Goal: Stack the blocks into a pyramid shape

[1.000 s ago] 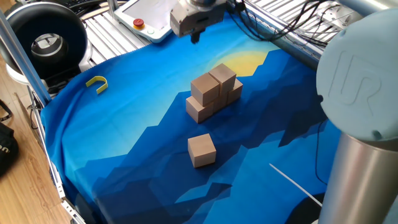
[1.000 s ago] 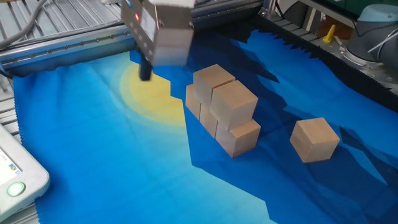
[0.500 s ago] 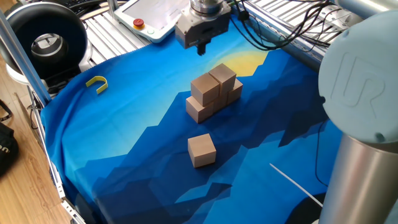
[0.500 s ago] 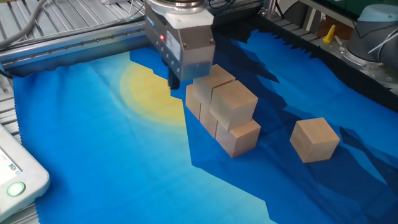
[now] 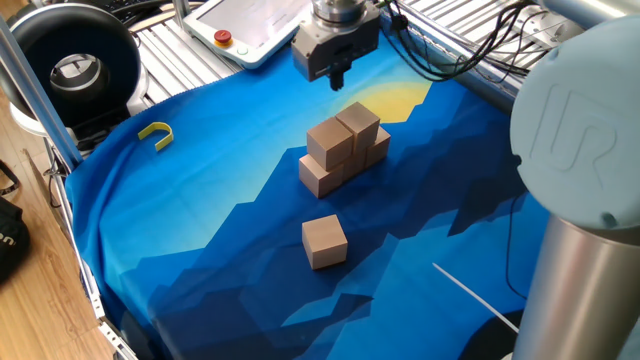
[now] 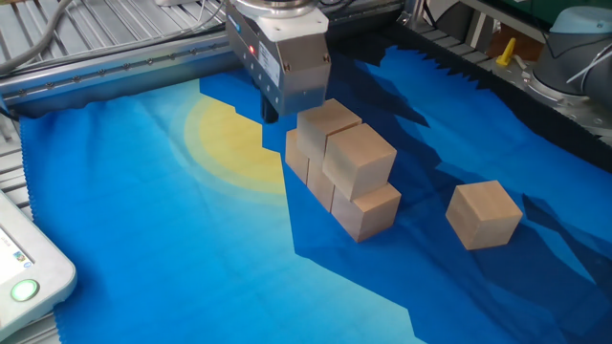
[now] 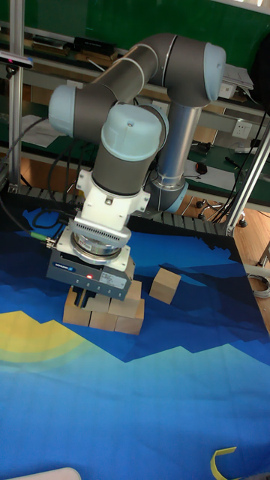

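One fixed view: at far left a yellow hook [image 5: 156, 134] lies on the blue cloth [image 5: 200, 200], well apart from everything else. At centre stands the stack [image 5: 343, 147]: a bottom row of blocks with two more on top. The loose block [image 5: 324, 241] sits alone on the cloth nearer the camera. The gripper [image 5: 338, 72] hangs above and behind the stack, over the yellow patch [image 5: 400, 100] of the cloth. At right, the grey arm base [image 5: 580, 180] fills the frame edge and is cut off.

The other fixed view: the gripper [image 6: 271, 113] body stands just behind the stack [image 6: 344, 172], with a red light on its housing. Only one dark finger [image 6: 271, 112] shows below the housing; the rest is hidden by the body. The loose block [image 6: 484, 213] lies at right, apart from the stack. The hook does not appear on the cloth here.

Tall fixed view: the whole arm [image 7: 135, 112] is visible, bent over the table. The gripper [image 7: 84, 297] partly covers the upper tier of the stack [image 7: 105, 311], so only parts of it show above the three bottom blocks. The loose block [image 7: 165, 284] sits just right of the stack. The hook [image 7: 223, 459] lies at the lower right edge, partly cut off.

The gripper holds nothing; it does not touch the stack, and the fingers are nearly closed.
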Controlling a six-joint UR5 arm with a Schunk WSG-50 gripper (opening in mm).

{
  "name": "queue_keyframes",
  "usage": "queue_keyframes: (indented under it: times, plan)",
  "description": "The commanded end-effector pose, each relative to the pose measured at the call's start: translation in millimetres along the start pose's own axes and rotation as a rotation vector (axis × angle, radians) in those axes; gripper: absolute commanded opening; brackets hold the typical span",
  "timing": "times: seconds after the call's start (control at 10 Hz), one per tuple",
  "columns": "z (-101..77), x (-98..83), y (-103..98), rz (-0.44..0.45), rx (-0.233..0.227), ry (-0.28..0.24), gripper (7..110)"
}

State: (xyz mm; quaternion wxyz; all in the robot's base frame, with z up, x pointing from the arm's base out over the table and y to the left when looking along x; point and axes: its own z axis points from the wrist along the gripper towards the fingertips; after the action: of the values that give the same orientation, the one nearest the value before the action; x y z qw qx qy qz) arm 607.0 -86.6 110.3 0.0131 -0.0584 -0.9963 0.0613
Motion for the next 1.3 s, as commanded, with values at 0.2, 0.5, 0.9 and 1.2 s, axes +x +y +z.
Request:
queue_keyframes:
  times: [0.2, 0.5, 0.9, 1.2]
  plan:
    - [-2.5, 20.0, -33.1, -0.070, 0.070, 0.080, 7]
    - [2.9, 41.0, -28.7, -0.155, 0.024, 0.133, 7]
    - [-2.8, 65.5, -23.9, -0.240, -0.025, 0.205, 7]
    - [-2.4, 73.6, -22.7, -0.241, -0.037, 0.225, 7]
